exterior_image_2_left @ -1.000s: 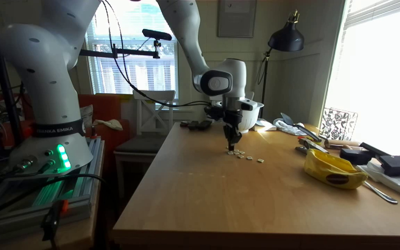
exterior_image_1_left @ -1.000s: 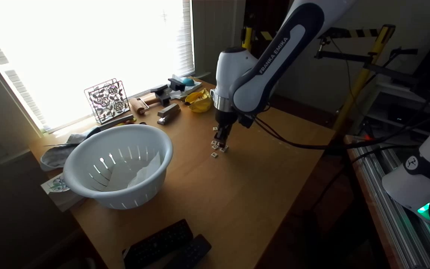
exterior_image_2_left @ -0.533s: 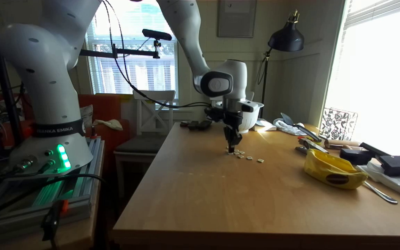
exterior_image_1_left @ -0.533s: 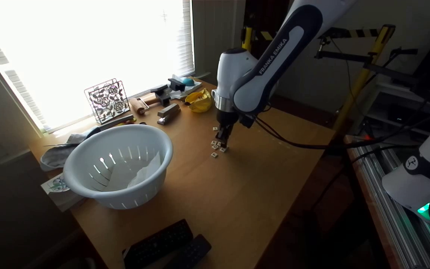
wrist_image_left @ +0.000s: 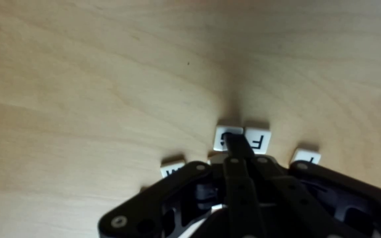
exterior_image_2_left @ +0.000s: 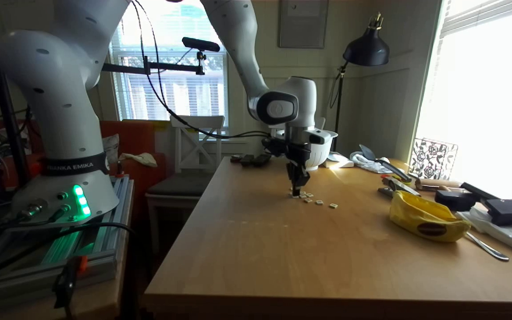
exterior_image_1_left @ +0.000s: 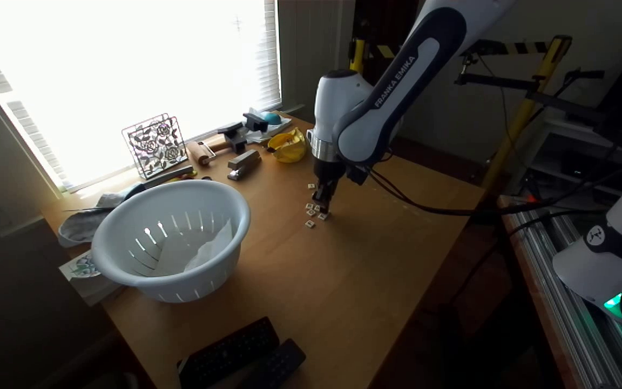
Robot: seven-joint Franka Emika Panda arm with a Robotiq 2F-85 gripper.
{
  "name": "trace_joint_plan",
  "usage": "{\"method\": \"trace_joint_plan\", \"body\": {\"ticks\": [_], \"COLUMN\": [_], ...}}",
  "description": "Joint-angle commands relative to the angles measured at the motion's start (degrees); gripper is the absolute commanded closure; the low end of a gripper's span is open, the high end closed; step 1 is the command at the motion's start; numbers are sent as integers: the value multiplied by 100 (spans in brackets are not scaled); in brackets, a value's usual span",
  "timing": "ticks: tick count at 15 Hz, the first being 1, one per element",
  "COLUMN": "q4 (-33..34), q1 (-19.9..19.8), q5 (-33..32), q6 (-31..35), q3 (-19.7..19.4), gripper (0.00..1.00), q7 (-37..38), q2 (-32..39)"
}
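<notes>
My gripper [wrist_image_left: 235, 140] points down with its black fingers together, and nothing shows between them. In the wrist view its tip covers part of a white letter tile marked G [wrist_image_left: 219, 140]. A tile marked F [wrist_image_left: 259, 140] lies right beside the G tile. A tile [wrist_image_left: 171, 168] lies at the left and another tile [wrist_image_left: 306, 156] at the right, both partly hidden by the gripper. In both exterior views the gripper [exterior_image_1_left: 325, 209] [exterior_image_2_left: 296, 193] is down among several small tiles [exterior_image_1_left: 310, 223] [exterior_image_2_left: 319, 202] on the table. Whether the tip touches the G tile I cannot tell.
A white colander [exterior_image_1_left: 170, 237] with paper inside stands on the wooden table [exterior_image_1_left: 354, 281]. Dark remotes [exterior_image_1_left: 230, 351] lie near the table's end. A stapler [exterior_image_1_left: 244, 163], a yellow pouch [exterior_image_2_left: 427, 218] and a metal floral holder [exterior_image_1_left: 155, 146] stand along the window side.
Over the first half second my gripper lowers slightly and shifts a little sideways over the tiles. Since then it is almost still. The tiles show no clear movement.
</notes>
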Motion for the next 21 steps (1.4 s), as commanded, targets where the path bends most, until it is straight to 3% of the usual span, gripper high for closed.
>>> {"method": "trace_joint_plan", "body": {"ticks": [1, 21], "q4": [-161, -1005], "q1": [-64, -383], "q5": [65, 350], "q6": [119, 958], "q3": [40, 325], "gripper": [100, 100], "q7": [-79, -158], "q2": [9, -467]}}
